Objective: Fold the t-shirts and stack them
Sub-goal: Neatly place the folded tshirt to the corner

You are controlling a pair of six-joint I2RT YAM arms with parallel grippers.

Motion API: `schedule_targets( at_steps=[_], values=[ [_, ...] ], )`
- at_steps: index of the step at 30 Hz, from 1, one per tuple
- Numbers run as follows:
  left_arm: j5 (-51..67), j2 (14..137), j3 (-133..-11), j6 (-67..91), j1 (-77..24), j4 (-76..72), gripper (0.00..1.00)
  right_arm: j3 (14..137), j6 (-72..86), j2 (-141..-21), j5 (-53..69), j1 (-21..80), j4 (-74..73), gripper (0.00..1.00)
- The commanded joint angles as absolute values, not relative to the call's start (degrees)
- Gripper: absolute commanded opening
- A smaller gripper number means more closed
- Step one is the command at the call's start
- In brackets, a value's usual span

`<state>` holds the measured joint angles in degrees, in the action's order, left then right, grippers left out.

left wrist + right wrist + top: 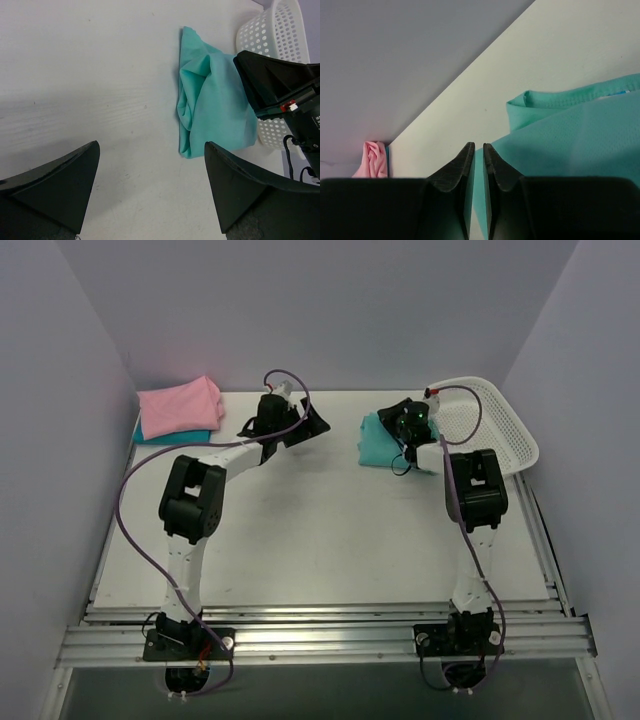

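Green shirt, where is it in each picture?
Top external: green shirt right of middle, beside the white basket.
Left wrist: upper right, beside the basket.
Right wrist: lower right.
Shared landmark: the right gripper, closed on its edge.

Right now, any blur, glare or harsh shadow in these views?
Top external: even light, sharp, no glare. Left wrist: left gripper's fingers dark and soft-edged, teal-green t-shirt crisp. Right wrist: right gripper's fingers near-black, shirt weave sharp, pink t-shirt small and blurry.
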<state>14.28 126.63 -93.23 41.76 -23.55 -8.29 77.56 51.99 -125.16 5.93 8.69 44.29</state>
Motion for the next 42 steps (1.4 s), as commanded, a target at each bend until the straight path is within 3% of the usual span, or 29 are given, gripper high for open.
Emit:
schedule_targets(
  at_steps=[1,27,42],
  values=[
    [15.9,123.9,-93.3,41.7,-23.1,-12.1,0.94,81.8,50.8,-127.3,5.3,8.1,45.8,0.09],
    [17.2,122.6,-92.5,45.9,-22.3,-9.4,0.95,77.5,58.2,-136.9,8.1,2.7,55.4,0.08],
    [16.1,122.7,-92.3,48.9,-15.9,-4.3,0.95,75.5,58.3,-134.3,7.0,15.4,55.5,0.08]
  ],
)
